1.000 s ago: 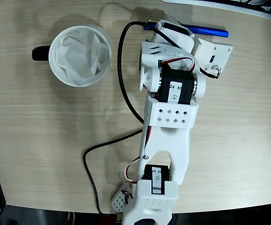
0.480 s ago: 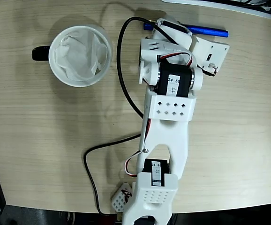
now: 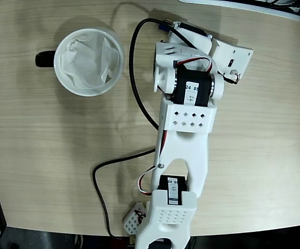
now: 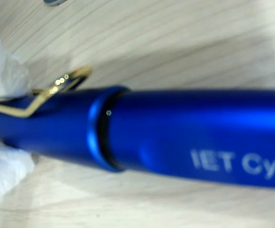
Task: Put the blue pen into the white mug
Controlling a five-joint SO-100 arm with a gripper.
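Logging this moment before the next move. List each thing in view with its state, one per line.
Pen: held between the gripper's fingers, close under the wrist camera, almost hidden by the arm in the fixed view.
Mug: upright, crumpled white paper inside, no pen in it, well to the left of the arm.
Hand: down over the pen; shut on it.

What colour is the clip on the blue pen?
Gold, a thin metal clip on the blue pen; the wrist view shows it best.

Before my pincer: royal-blue pen [image 4: 175,137], gold clip [image 4: 42,95], pale lettering; white mug [image 3: 89,62], black handle [image 3: 44,59].
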